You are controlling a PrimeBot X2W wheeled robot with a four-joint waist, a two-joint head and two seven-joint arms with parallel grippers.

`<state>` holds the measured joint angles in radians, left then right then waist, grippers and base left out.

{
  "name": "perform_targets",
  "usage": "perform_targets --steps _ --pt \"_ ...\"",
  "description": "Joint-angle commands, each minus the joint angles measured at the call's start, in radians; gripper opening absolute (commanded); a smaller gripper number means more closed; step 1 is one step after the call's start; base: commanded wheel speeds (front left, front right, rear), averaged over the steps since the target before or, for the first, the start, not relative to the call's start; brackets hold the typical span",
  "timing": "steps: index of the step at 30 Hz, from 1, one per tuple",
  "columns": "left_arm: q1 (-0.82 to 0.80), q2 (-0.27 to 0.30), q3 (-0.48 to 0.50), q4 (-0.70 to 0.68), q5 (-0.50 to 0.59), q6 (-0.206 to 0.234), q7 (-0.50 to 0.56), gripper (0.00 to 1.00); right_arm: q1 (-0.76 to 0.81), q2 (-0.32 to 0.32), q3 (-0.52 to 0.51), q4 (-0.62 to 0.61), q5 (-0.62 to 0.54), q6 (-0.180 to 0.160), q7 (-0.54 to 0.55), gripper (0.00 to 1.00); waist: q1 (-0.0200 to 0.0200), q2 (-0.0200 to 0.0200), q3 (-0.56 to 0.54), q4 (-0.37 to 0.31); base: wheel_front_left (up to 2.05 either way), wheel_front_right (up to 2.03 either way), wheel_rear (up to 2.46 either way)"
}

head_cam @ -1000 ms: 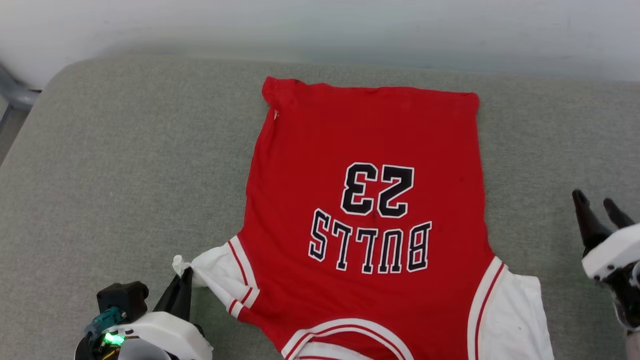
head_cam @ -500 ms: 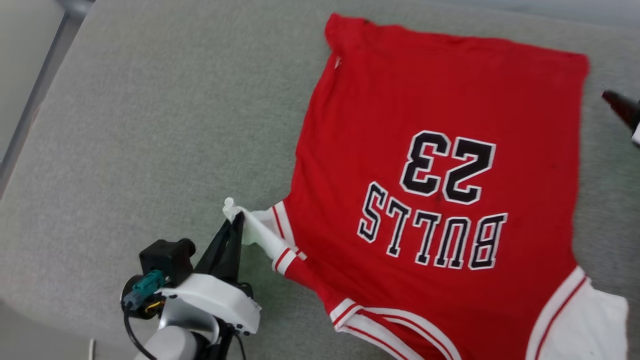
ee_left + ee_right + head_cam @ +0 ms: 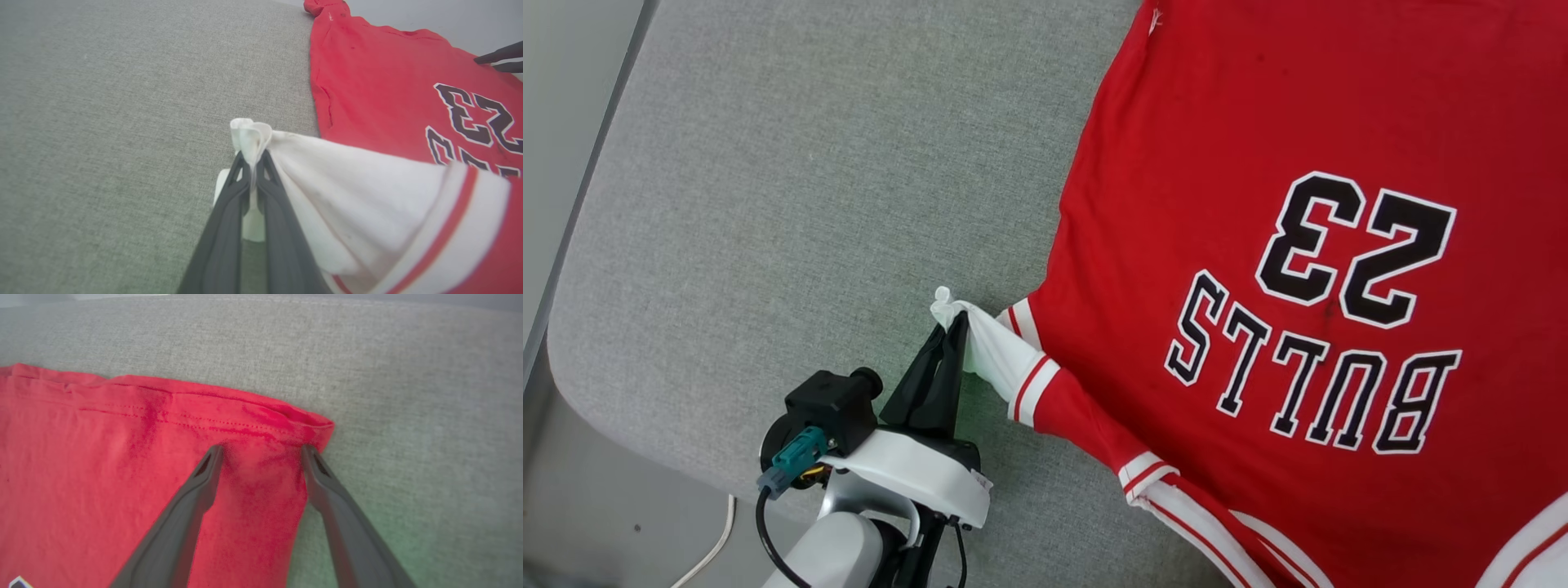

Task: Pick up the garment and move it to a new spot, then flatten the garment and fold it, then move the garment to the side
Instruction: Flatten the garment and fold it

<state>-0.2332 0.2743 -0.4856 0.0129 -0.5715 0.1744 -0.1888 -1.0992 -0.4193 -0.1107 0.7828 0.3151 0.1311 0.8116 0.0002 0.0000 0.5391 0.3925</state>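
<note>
- Pinching the garment (image 3: 1217, 163) by its sleeve (image 3: 992, 351), our left gripper (image 3: 953, 322) is clamped tight; we should tug outward gently.
- Right gripper (image 3: 263, 451) gapes empty over the hem corner (image 3: 310, 424).

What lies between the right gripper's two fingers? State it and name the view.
In the right wrist view, a red hem corner of the garment lies between the fingers of the open right gripper. Beyond that corner is bare grey cushion.
</note>
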Motion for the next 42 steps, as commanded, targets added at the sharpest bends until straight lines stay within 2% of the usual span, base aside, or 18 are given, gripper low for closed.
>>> perform_targets --steps 1,2,3,4,5,9,14,22,30,37,42 --pt "-0.015 -0.005 -0.003 0.007 0.004 -0.006 -0.011 0.0 0.026 0.009 0.002 0.045 -0.013 -0.001 0.055 1.0 -0.0002 0.0 0.014 0.008 0.0 0.0 0.0" --pt "-0.017 -0.006 -0.002 0.012 0.002 -0.007 -0.011 0.0 0.041 0.014 -0.002 0.068 -0.016 -0.001 0.091 1.0 -0.0002 0.0 0.015 0.008 0.0 0.0 0.0" --pt "-0.019 -0.007 -0.003 0.016 0.0 -0.009 -0.014 0.0 0.056 0.017 -0.005 0.088 -0.024 -0.001 0.122 0.64 -0.0002 0.0 0.015 0.008 0.0 0.0 0.0" --pt "-0.021 -0.009 -0.004 0.02 0.0 -0.01 -0.016 0.0 0.069 0.021 -0.009 0.1 -0.029 -0.001 0.142 0.35 -0.0002 0.0 0.015 0.009 0.0 0.0 0.0" --pt "-0.021 -0.01 -0.005 0.023 -0.001 -0.011 -0.017 0.0 0.077 0.026 -0.02 0.11 -0.029 -0.001 0.157 0.0 -0.0002 0.0 0.013 0.009 0.0 0.0 0.0" --pt "-0.022 -0.01 -0.005 0.034 -0.003 -0.014 -0.017 0.0 0.087 0.03 -0.029 0.094 -0.042 -0.001 0.149 0.0 -0.0002 0.0 0.005 0.012 0.0 0.0 0.0" --pt "-0.01 0.001 0.001 0.051 -0.007 -0.004 -0.015 0.0 0.067 -0.005 -0.047 0.044 -0.059 -0.001 0.109 0.0 -0.0002 0.0 -0.034 -0.001 0.0 0.0 0.0" --pt "0.045 0.031 0.043 0.083 -0.048 0.012 -0.01 0.0 0.146 -0.038 -0.022 -0.053 -0.034 -0.001 0.071 0.0 -0.0002 0.0 -0.144 -0.085 0.0 0.0 0.0" --pt "0.105 0.076 0.089 0.128 -0.088 0.029 0.008 0.0 0.406 -0.019 -0.017 -0.175 0.054 -0.001 0.022 0.0 -0.0002 0.0 -0.258 -0.212 0.0 0.0 0.0" --pt "0.18 0.127 0.138 0.156 -0.13 0.046 0.026 0.0 0.674 0.046 -0.048 -0.316 0.111 -0.001 -0.025 0.0 -0.0002 0.0 -0.351 -0.338 0.0 0.0 0.0" --pt "0.218 0.145 0.154 0.175 -0.154 0.051 0.04 0.0 0.875 0.111 -0.104 -0.419 0.128 -0.001 -0.036 0.0 -0.0002 0.0 -0.391 -0.389 0.0 0.0 0.0"
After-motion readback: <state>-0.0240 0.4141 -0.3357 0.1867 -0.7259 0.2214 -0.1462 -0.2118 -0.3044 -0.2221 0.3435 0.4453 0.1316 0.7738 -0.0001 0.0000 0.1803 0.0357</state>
